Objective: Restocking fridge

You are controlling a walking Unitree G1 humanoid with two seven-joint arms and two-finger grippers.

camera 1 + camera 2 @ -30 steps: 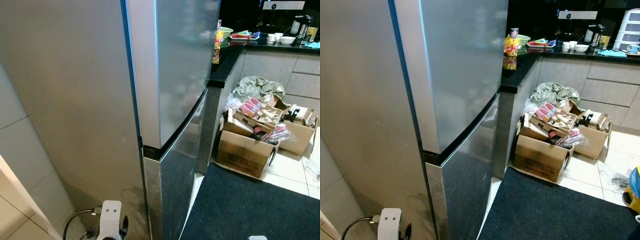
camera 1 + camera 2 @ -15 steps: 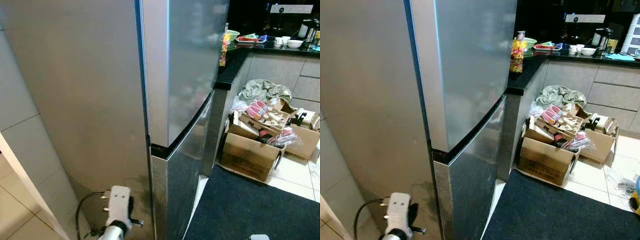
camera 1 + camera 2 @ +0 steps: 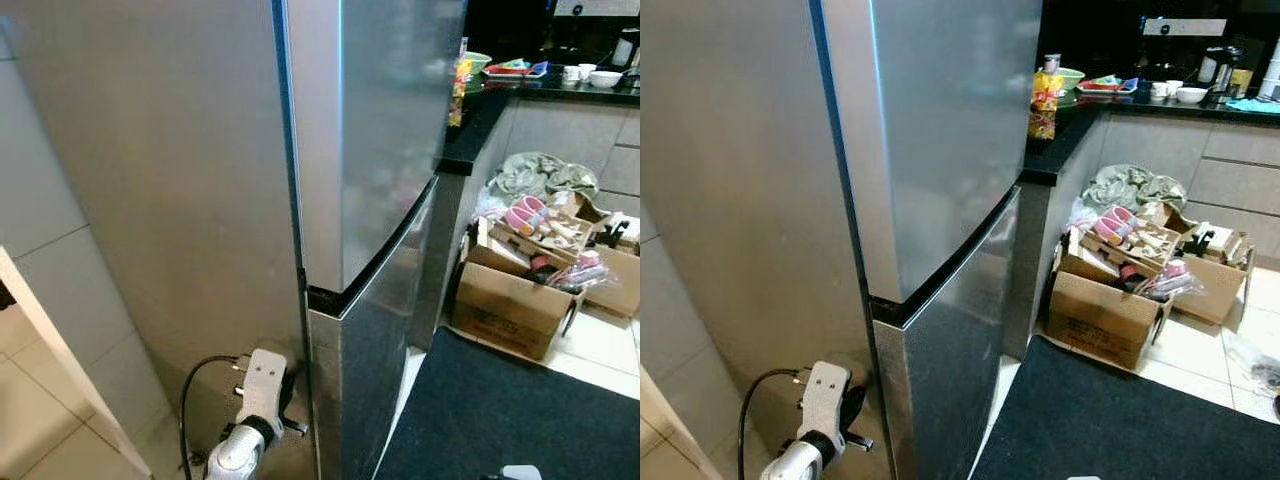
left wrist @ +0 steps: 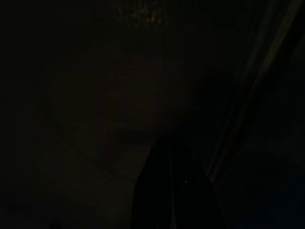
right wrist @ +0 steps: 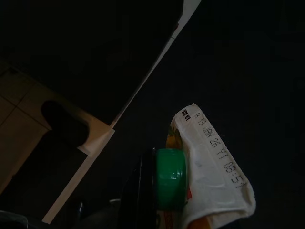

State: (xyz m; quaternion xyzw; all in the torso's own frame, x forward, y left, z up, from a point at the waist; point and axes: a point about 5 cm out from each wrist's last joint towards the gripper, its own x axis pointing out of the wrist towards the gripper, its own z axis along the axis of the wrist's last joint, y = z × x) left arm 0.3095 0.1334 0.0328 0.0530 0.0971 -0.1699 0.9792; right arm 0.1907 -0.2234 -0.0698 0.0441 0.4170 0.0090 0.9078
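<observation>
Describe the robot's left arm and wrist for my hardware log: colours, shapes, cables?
The left arm is silver with a rounded joint, topped by a white boxy wrist block. A black cable loops out from it. Its black fingers barely show against the fridge.

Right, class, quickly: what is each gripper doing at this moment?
Left gripper: raised beside the closed fridge, fingers cannot be told.
Right gripper: shut on a carton with a green cap.

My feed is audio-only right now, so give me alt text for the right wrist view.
A carton with a green cap and a printed date on its folded top sits at the right tool, apparently held. Behind it is dark floor, with a pale tiled strip to one side.
</observation>
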